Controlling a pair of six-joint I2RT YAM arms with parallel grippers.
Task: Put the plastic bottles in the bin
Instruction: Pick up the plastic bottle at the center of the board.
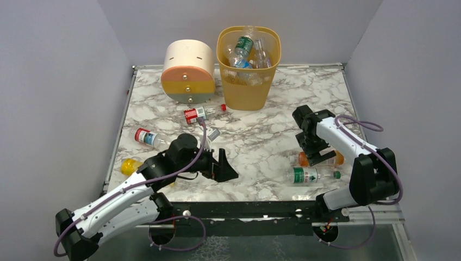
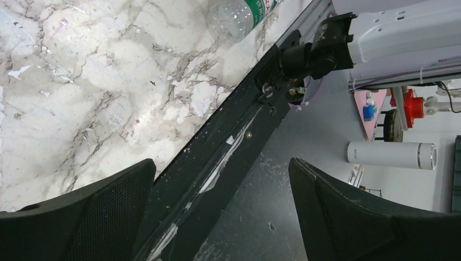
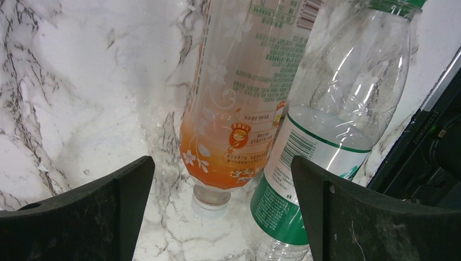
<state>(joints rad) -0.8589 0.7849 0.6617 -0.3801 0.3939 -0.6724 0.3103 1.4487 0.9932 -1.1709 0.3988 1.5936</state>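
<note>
Nearest, by the front right edge of the white marble table (image 1: 261,144), a clear plastic bottle with a green label and cap (image 1: 310,175) lies on its side. Just beyond it lies an orange-tinted bottle (image 1: 336,159), with the right gripper (image 1: 315,155) over it, fingers spread wide and holding nothing. The left gripper (image 1: 223,166) is equally wide and empty. Left lies a yellow bottle (image 1: 130,165). Farther off are two red-labelled bottles (image 1: 149,137). At the back, several bottles (image 1: 244,49) sit in the tall yellow-orange mesh bin (image 1: 248,89), which stands beside a round cream-orange-green drawer unit (image 1: 188,70).
</note>
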